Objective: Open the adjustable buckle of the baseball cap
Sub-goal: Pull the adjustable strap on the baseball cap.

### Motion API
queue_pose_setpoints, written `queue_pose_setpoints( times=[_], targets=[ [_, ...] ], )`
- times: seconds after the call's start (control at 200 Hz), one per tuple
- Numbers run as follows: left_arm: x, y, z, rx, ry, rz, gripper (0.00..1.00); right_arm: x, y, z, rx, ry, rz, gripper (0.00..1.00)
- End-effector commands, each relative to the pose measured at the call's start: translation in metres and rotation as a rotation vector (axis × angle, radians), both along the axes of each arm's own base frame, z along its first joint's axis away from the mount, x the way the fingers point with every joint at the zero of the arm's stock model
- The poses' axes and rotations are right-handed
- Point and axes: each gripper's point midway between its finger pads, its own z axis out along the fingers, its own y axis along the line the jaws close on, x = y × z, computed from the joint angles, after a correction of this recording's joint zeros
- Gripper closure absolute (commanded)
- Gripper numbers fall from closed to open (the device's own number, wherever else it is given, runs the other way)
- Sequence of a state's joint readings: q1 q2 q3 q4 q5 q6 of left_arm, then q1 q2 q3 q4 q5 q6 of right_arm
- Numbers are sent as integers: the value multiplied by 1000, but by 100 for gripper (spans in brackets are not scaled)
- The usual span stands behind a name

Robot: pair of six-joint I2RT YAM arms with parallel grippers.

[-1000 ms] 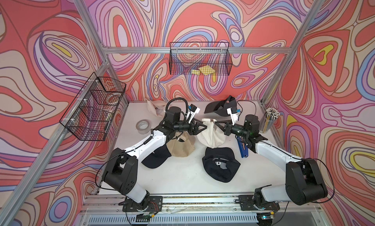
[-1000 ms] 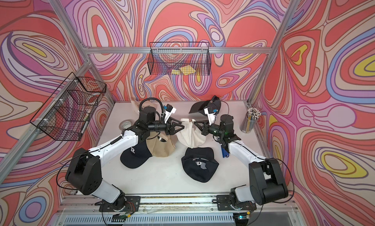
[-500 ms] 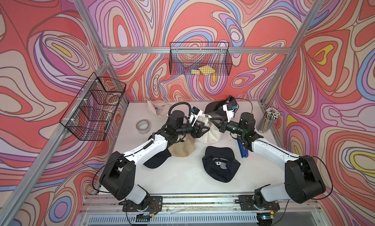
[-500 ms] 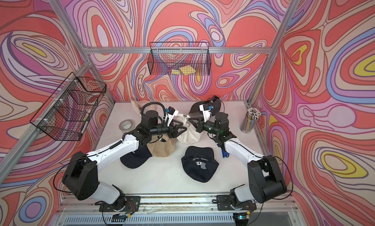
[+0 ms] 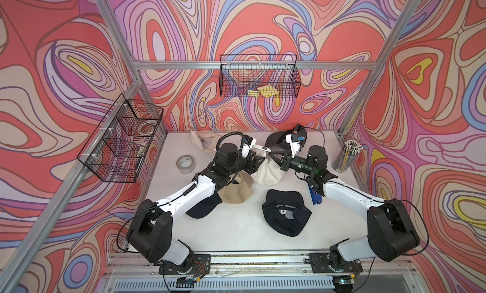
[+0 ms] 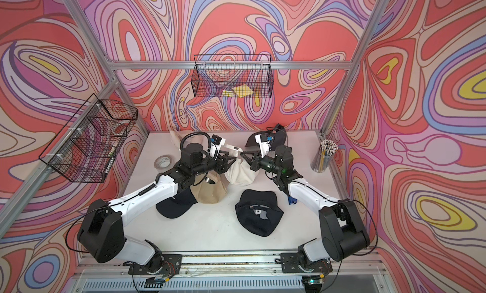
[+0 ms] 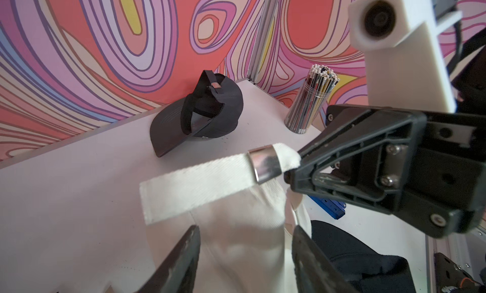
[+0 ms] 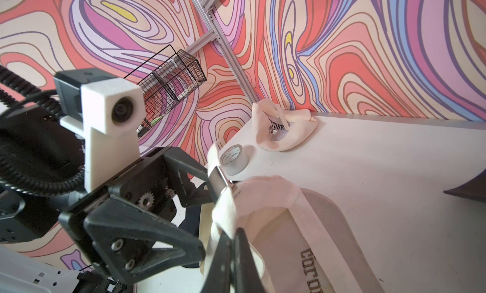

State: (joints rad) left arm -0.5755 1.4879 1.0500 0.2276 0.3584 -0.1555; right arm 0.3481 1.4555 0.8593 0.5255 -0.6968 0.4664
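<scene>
A cream baseball cap (image 5: 268, 173) (image 6: 240, 174) hangs lifted between both arms at the table's middle. Its white strap (image 7: 200, 189) runs through a metal buckle (image 7: 264, 163) (image 8: 218, 182). My right gripper (image 8: 231, 233) (image 5: 271, 154) is shut on the strap's end just beyond the buckle. My left gripper (image 7: 244, 241) (image 5: 259, 163) is open. Its fingers (image 7: 184, 255) stand apart on either side of the cap's fabric below the strap, and one finger reaches up to the buckle in the right wrist view.
A black cap (image 5: 285, 215) lies at the front centre. A tan cap (image 5: 236, 193) and a navy cap (image 5: 202, 207) lie under the left arm. At the back are a dark grey cap (image 7: 200, 118) and a cream cap (image 8: 281, 131). Tape roll (image 5: 185, 163), pencil cup (image 5: 347, 157), blue tool (image 5: 315, 197).
My right gripper has carried the strap end leftward and towards the back, closer to the left gripper. The left gripper has stayed near the buckle, its jaws still apart.
</scene>
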Motion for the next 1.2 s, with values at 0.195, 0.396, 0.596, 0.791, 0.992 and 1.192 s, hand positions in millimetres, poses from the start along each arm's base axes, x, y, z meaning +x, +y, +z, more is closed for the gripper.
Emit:
queue_pose_setpoints(
  times=[0.195,0.396,0.596,0.791,0.992,1.192],
  targets=[
    [1,-5,10,-38,-48,-13,41,0,16,9,28,-20,30,100],
    [2,-1,5,-27,-64,9,52,-2,17,6,29,-19,41,100],
    [4,-1,0,-21,-62,13,56,-5,17,11,32,-31,49,100],
    [6,-2,6,-55,-87,20,48,-10,22,8,33,-22,80,100],
    [9,-6,7,-52,-100,21,51,-16,25,8,33,-22,97,100],
    [9,-8,10,-51,-114,15,65,-19,27,4,21,-18,105,100]
  ],
)
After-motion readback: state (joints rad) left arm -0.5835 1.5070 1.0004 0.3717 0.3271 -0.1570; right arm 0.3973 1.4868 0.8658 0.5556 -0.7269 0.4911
